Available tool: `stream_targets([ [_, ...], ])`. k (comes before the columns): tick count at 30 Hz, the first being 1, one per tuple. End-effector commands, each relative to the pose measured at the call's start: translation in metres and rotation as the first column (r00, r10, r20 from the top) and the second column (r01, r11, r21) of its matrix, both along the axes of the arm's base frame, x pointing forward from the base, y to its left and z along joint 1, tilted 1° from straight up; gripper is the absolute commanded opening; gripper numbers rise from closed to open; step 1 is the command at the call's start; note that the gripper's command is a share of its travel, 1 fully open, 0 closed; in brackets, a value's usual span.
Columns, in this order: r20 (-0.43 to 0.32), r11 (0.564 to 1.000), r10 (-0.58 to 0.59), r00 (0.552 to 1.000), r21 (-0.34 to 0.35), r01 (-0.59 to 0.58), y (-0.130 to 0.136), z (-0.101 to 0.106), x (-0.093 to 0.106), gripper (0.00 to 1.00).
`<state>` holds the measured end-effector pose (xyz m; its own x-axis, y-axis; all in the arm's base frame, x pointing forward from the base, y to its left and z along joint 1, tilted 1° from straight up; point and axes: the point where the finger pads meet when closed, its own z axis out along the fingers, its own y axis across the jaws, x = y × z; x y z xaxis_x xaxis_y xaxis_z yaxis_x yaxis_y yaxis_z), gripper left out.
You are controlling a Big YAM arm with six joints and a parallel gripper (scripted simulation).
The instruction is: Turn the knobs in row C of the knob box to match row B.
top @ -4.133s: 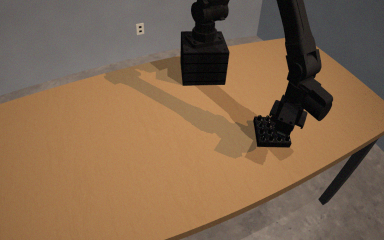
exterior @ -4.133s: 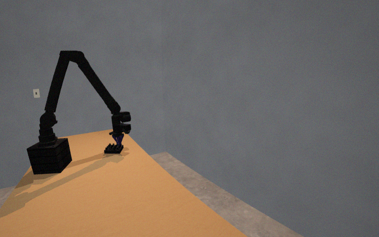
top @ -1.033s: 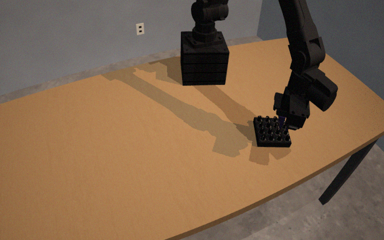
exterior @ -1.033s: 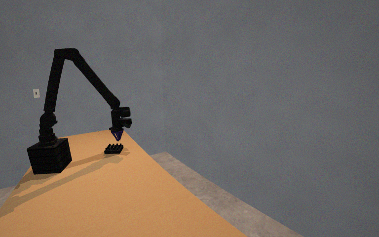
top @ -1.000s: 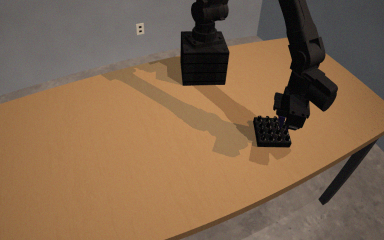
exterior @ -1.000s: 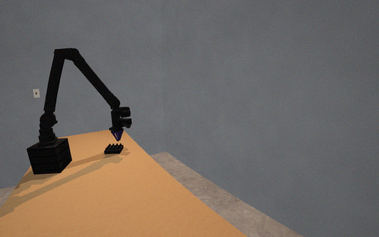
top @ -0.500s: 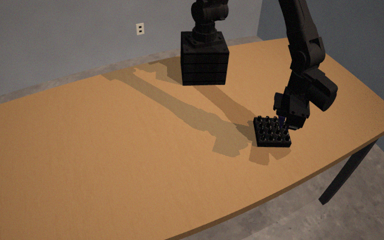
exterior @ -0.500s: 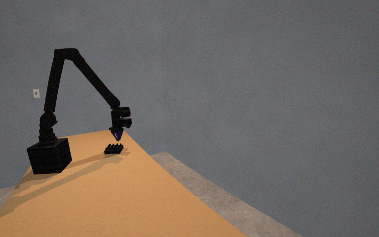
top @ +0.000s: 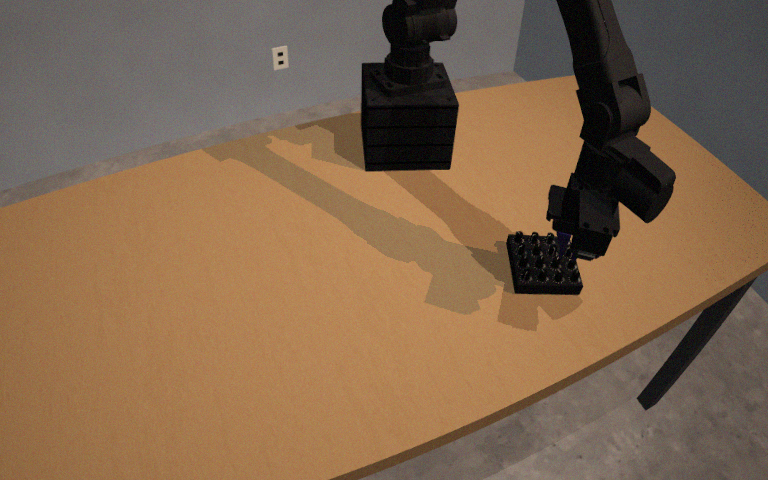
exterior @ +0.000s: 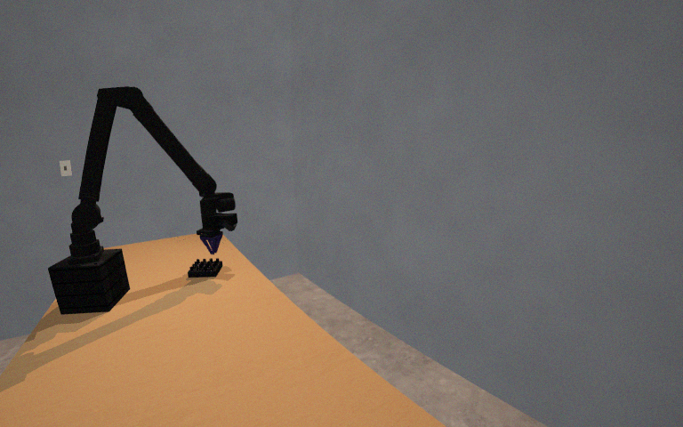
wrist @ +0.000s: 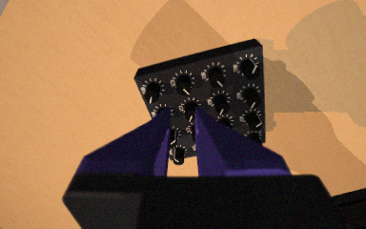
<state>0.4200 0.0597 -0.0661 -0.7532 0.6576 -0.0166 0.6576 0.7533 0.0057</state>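
Observation:
The black knob box stands on its feet on the tan table, near the table's right edge. Its small black knobs carry white lines and rings of white marks; the printed names are too small to read. My gripper hangs a little above the box, over its side nearest the wrist camera, with the purple fingers pointing down. The fingers stand a narrow gap apart with nothing between them. In the wrist view one knob shows through the gap, below the fingers and clear of them.
The arm's black base block stands at the back of the table. The table's curved edge runs close in front of the box, with a table leg below it. The arm's shadow falls left of the box.

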Motion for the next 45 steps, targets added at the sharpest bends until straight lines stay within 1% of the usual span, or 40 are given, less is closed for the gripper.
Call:
stream_targets([
  [1, 0.034, 1.000, 0.011, 0.999, 0.005, -0.011, 0.004, 0.014, 0.017, 0.18],
  [4, 0.034, 1.000, 0.025, 0.999, 0.005, -0.025, 0.004, 0.014, 0.015, 0.18],
  [6, 0.033, 0.998, 0.055, 0.998, 0.003, -0.056, 0.006, 0.016, 0.010, 0.18],
  [8, 0.022, 0.994, 0.112, 0.994, 0.000, -0.112, 0.007, 0.014, 0.002, 0.18],
  [11, 0.020, 0.975, 0.223, 0.975, -0.004, -0.223, 0.008, 0.016, -0.001, 0.18],
  [14, 0.021, 0.955, 0.297, 0.955, -0.007, -0.297, 0.007, 0.017, -0.002, 0.18],
  [16, 0.021, 0.955, 0.297, 0.955, -0.007, -0.297, 0.007, 0.017, -0.002, 0.18],
  [17, 0.017, 0.934, 0.358, 0.934, -0.009, -0.358, 0.007, 0.015, -0.004, 0.18],
  [20, 0.021, 0.905, 0.425, 0.905, -0.012, -0.425, 0.011, 0.018, -0.006, 0.18],
  [24, 0.020, 0.858, 0.513, 0.858, -0.016, -0.513, 0.011, 0.020, -0.007, 0.18],
  [31, 0.010, 0.754, 0.657, 0.754, -0.018, -0.657, 0.014, 0.020, -0.014, 0.18],
  [33, 0.010, 0.754, 0.657, 0.754, -0.018, -0.657, 0.014, 0.020, -0.014, 0.18],
  [34, 0.010, 0.712, 0.703, 0.712, -0.021, -0.702, 0.012, 0.021, -0.014, 0.18],
  [38, 0.012, 0.639, 0.769, 0.639, -0.027, -0.769, 0.017, 0.023, -0.014, 0.18],
  [41, 0.007, 0.581, 0.814, 0.581, -0.026, -0.814, 0.017, 0.023, -0.019, 0.18],
  [45, -0.001, 0.493, 0.870, 0.494, -0.024, -0.869, 0.016, 0.022, -0.022, 0.18],
])
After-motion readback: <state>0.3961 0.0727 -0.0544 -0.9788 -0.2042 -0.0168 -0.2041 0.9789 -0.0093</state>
